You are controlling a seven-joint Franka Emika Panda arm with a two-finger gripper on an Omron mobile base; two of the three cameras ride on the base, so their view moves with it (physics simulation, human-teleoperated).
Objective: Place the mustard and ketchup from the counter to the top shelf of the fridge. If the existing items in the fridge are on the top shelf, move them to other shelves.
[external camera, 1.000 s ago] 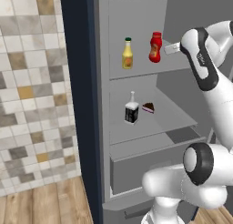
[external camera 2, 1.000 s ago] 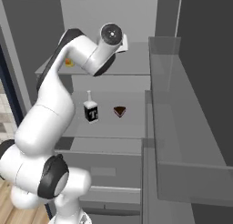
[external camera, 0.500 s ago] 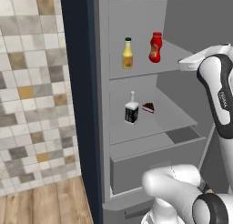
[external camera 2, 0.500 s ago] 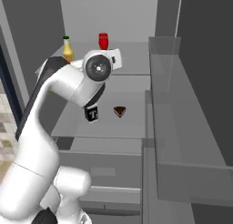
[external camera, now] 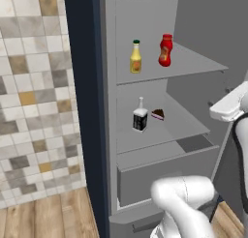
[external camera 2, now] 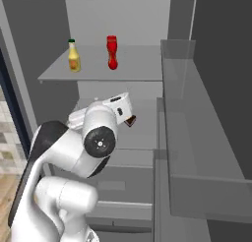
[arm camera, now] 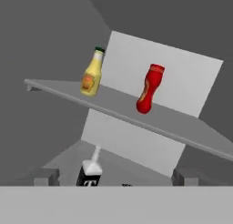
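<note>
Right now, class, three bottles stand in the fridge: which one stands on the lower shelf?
The clear bottle with the black label, beside the cake wedge. The mustard and ketchup stand on the top shelf.

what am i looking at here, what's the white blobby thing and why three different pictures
The white thing is a robot arm in a simulated kitchen, facing an open fridge. Two pictures come from cameras behind the arm, one on its left and one on its right. The third comes from a camera on its hand, so it looks tilted. On the top shelf stand the mustard and the ketchup, both upright and apart. One shelf down sit a clear bottle with a black label and a cake wedge. The gripper is open and holds nothing.
</note>
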